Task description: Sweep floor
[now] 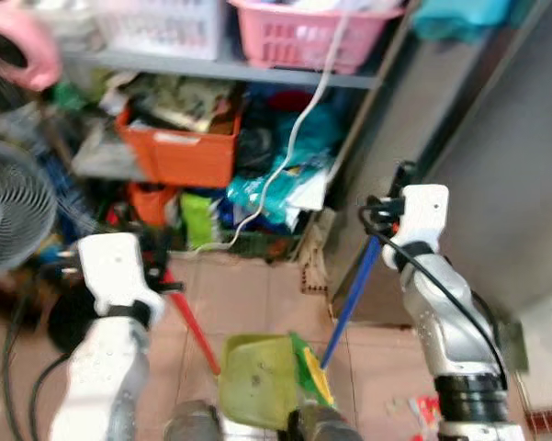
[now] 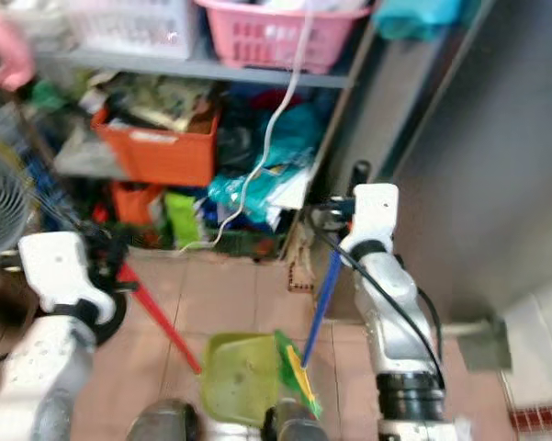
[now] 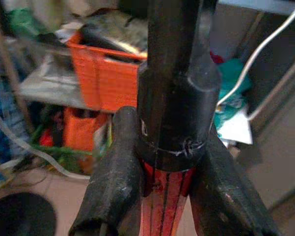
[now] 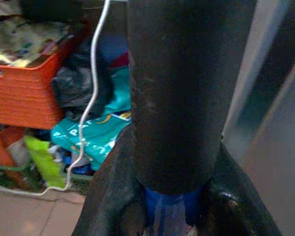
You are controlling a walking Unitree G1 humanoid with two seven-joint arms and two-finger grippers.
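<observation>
broom (image 1: 349,308): blue handle, right claw (image 4: 172,216) clamped | dustpan (image 1: 257,377): green, red handle, left claw (image 3: 167,196) clamped

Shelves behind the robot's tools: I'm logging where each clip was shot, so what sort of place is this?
Probably a home storage or utility corner: a crammed shelf unit with a pink basket and an orange crate, a fan, and a tiled floor.

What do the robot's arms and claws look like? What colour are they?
The left arm and right arm are round and silvery, each topped with a boxy white wrist block. Black cables loop along both, and the right arm has a black ring band lower down. Each claw, left claw and right claw, has two long, scuffed black fingers.
</observation>
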